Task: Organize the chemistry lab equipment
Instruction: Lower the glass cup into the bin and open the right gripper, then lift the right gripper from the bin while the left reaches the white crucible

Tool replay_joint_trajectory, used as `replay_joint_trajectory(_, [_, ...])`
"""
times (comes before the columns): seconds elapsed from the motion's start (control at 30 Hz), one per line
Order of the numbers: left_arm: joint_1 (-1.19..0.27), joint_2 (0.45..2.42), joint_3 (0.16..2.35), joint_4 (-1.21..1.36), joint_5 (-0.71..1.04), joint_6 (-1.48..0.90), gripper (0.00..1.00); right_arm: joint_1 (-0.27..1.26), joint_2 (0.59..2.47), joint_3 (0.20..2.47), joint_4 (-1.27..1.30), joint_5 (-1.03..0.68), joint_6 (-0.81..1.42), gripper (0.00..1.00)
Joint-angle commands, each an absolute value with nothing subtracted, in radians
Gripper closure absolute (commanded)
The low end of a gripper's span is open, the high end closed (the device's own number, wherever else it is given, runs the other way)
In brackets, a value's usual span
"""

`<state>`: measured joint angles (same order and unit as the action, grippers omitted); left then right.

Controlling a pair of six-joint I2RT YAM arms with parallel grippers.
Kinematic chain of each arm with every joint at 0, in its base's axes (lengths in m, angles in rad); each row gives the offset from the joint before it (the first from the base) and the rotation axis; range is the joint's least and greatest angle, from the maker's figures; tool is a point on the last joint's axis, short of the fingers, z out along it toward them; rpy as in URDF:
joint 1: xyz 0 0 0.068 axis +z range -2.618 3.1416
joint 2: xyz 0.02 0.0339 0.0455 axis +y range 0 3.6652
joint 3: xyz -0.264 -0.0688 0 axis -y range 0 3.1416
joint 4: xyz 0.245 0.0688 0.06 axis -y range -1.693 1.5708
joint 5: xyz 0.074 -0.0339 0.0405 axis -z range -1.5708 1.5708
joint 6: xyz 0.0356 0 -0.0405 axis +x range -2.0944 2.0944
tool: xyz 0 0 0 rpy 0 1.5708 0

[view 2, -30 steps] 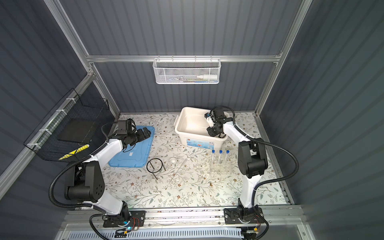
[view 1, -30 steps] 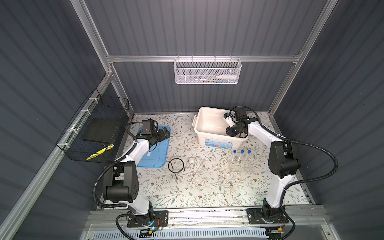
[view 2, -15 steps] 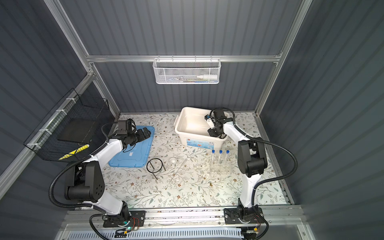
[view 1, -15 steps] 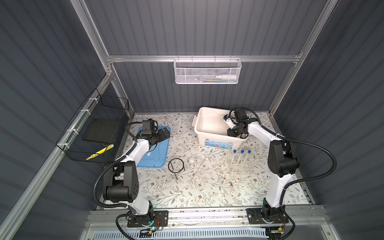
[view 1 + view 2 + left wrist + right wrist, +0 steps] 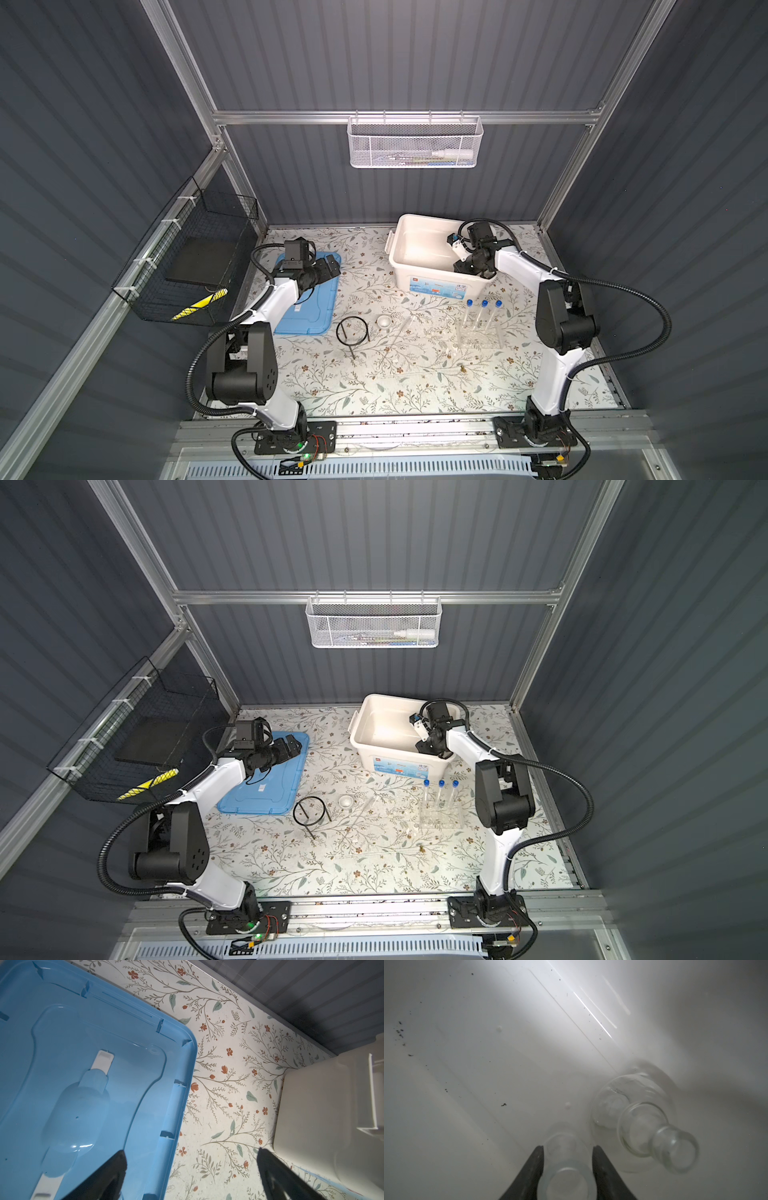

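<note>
The lid [image 5: 309, 307] is blue, bin [image 5: 393, 249] white, table cover [image 5: 374, 382] floral, tube caps [image 5: 484, 303] blue, flask [image 5: 633, 1109] seemingly colourless.

**A:** Top views: station and heading?

**B:** One stereo pair, side by side, high above the front rail [image 5: 415, 428], tilted down toward the back wall [image 5: 374, 62]; distant. Both top views hold the whole floral table [image 5: 415, 374], both arms and the white bin [image 5: 374, 729].

**A:** Wrist views?

**B:** Left wrist: close, looking past the left gripper [image 5: 191, 1152] onto a corner of the blue lid [image 5: 83, 1053], bare table and one bin wall, all shared with both top views. Right wrist: closest, looking past the right gripper [image 5: 568, 1147] down into the bin, at its floor, a flask [image 5: 639, 1118] and a beaker [image 5: 566, 1167]. It shares only the bin's interior with the top views.
</note>
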<state>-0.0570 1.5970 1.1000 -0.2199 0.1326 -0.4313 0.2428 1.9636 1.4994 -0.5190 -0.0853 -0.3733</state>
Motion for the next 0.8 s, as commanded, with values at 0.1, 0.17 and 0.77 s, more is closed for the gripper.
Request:
replay_joint_trajectory(0.1, [-0.054,1.599,1.095,-0.215,0.146,-0.439,0.0,0.239,1.895,1.474,-0.503,-0.087,-0.351,0.5])
replay_joint_trajectory(0.17, [-0.055,1.596,1.098,-0.215,0.146,-0.433,0.0,0.239,1.89,1.476,-0.497,-0.091,-0.34,0.46])
replay_joint_trajectory(0.77, [-0.194,1.56,1.19,-0.306,0.004,-0.271,0.0,0.238,1.783,1.496,-0.419,-0.008,-0.166,0.13])
